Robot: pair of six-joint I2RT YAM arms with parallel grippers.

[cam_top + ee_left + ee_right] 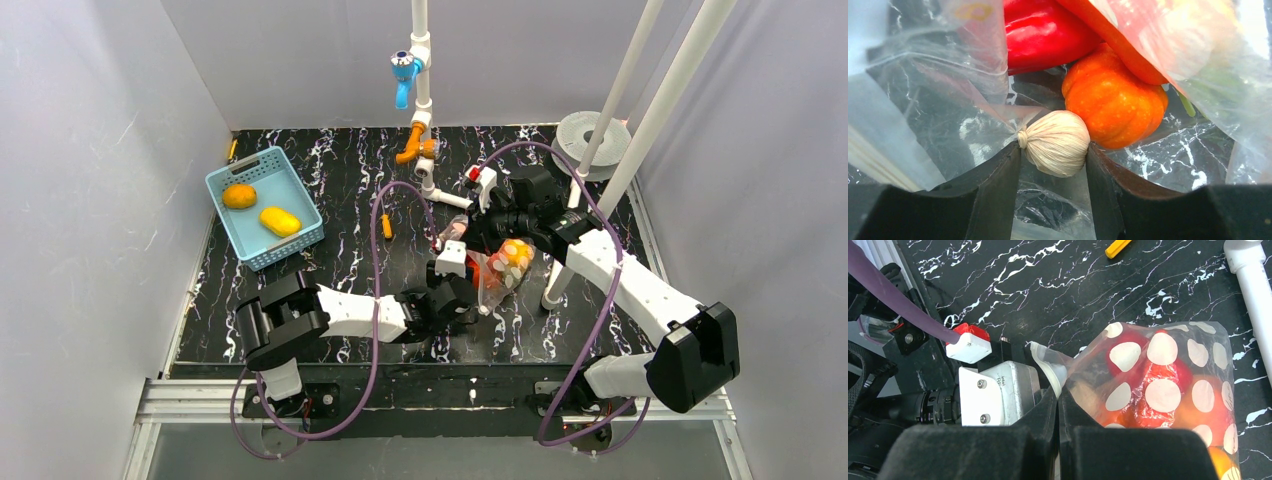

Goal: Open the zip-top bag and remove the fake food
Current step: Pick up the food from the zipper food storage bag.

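Black marbled table (340,200), white walls all around. The left gripper (1053,148) is inside the bag (508,265). Its fingers (998,190) bracket a garlic bulb (1058,142), and both inner faces touch it, so it's grasped. The bulb's axis runs across the jaws, with the tied tip against the left-hand finger in the wrist view. An orange pumpkin (1113,102) touches the bulb just beyond it. A red pepper (1043,32) sits further in, and clear film wraps all sides.

The right gripper (1058,405) is clenched on the bag's rim film, with the dotted body spreading to the right of the fingers. The bag lies mid-table between the two grippers. Its long axis runs diagonally, mouth toward the left arm and closed end toward the far right.

The blue basket (300,240) sits far left and holds two yellow-orange pieces (280,221). A screwdriver (386,222) lies on the table between basket and bag.
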